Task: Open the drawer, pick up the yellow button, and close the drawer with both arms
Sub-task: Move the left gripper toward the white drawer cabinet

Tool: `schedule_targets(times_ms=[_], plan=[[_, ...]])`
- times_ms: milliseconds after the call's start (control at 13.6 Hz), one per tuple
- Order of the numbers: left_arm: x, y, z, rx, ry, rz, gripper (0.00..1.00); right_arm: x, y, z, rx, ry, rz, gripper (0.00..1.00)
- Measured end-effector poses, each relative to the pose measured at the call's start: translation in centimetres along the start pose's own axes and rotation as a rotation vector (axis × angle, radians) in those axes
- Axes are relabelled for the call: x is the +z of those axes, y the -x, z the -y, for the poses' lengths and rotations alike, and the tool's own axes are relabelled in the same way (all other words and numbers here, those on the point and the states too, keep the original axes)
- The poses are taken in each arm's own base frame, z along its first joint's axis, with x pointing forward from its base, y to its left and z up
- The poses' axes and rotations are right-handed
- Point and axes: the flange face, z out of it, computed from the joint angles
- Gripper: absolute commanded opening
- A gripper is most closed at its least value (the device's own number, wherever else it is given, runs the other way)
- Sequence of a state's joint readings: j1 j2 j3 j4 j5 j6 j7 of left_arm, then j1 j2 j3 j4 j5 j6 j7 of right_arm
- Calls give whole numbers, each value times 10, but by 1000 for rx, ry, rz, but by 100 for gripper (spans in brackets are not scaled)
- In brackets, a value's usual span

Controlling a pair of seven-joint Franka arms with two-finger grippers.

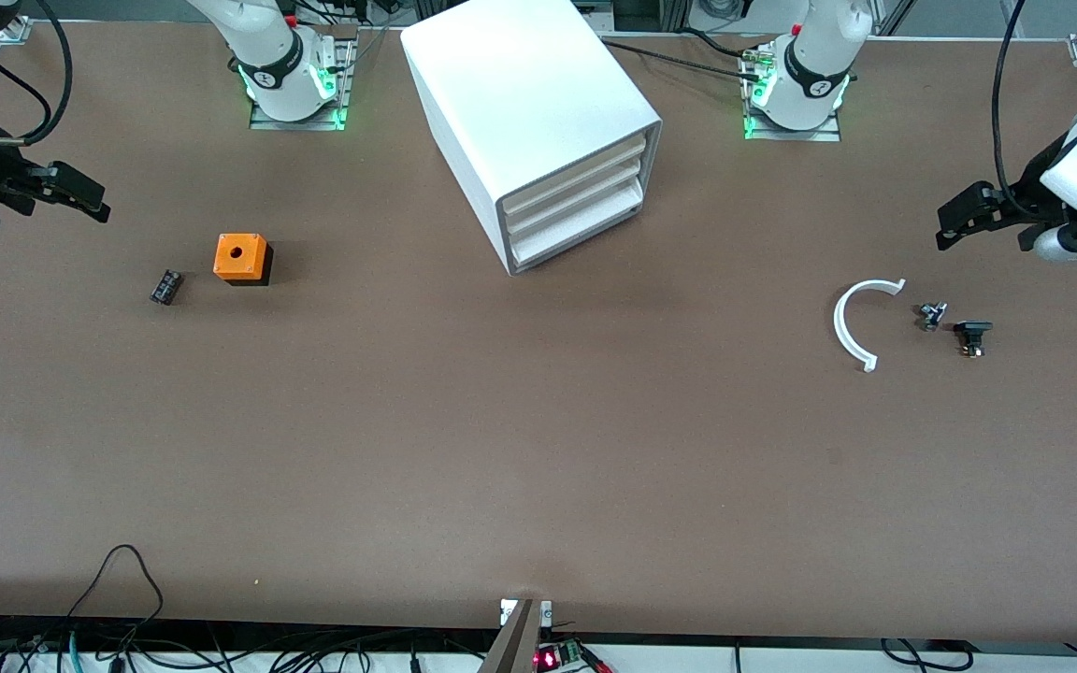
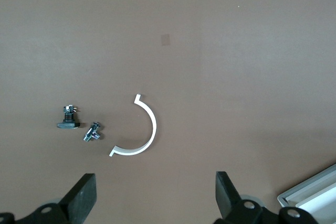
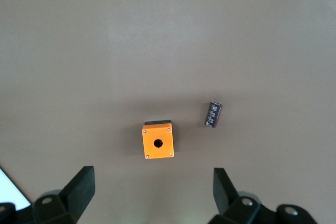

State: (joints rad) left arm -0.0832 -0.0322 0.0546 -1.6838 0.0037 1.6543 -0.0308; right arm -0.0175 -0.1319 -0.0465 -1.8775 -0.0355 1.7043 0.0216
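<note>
Front view: white cabinet (image 1: 538, 121) sits on the brown bench (image 1: 538, 449) between the two arm bases, its front angled toward the left arm's end. Top drawer (image 1: 576, 171) is shut, flush with the two below it. No button to be seen anywhere. Left end effector (image 1: 959, 220) hangs over the bench at the left arm's end, right end effector (image 1: 80, 198) over the right arm's end; both arms wait. Orange cube (image 1: 241, 256) with a hole, and a small black ribbed block (image 1: 165, 286) beside it, lie near the right end effector. White curved clip (image 1: 856, 322), small metal part (image 1: 931, 315) and black part (image 1: 972, 336) lie near the left one.

Left wrist view: left end effector (image 2: 156, 198), fingers spread wide, holding nothing; clip (image 2: 142, 129), metal part (image 2: 92, 132) and black part (image 2: 68, 119) on the bench under it.

Right wrist view: right end effector (image 3: 153, 195), fingers spread wide, holding nothing; cube (image 3: 158, 141) and ribbed block (image 3: 213, 115) below.
</note>
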Motion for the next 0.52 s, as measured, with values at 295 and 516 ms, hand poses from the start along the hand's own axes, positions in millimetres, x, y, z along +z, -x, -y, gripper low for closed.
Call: schedule_targets(times_ms=[295, 516], plan=[[-7, -1, 0, 1, 0, -15, 100, -2, -1, 2, -6, 0, -8, 100], [-10, -1, 0, 1, 1, -20, 100, -3, -2, 3, -7, 1, -8, 100]])
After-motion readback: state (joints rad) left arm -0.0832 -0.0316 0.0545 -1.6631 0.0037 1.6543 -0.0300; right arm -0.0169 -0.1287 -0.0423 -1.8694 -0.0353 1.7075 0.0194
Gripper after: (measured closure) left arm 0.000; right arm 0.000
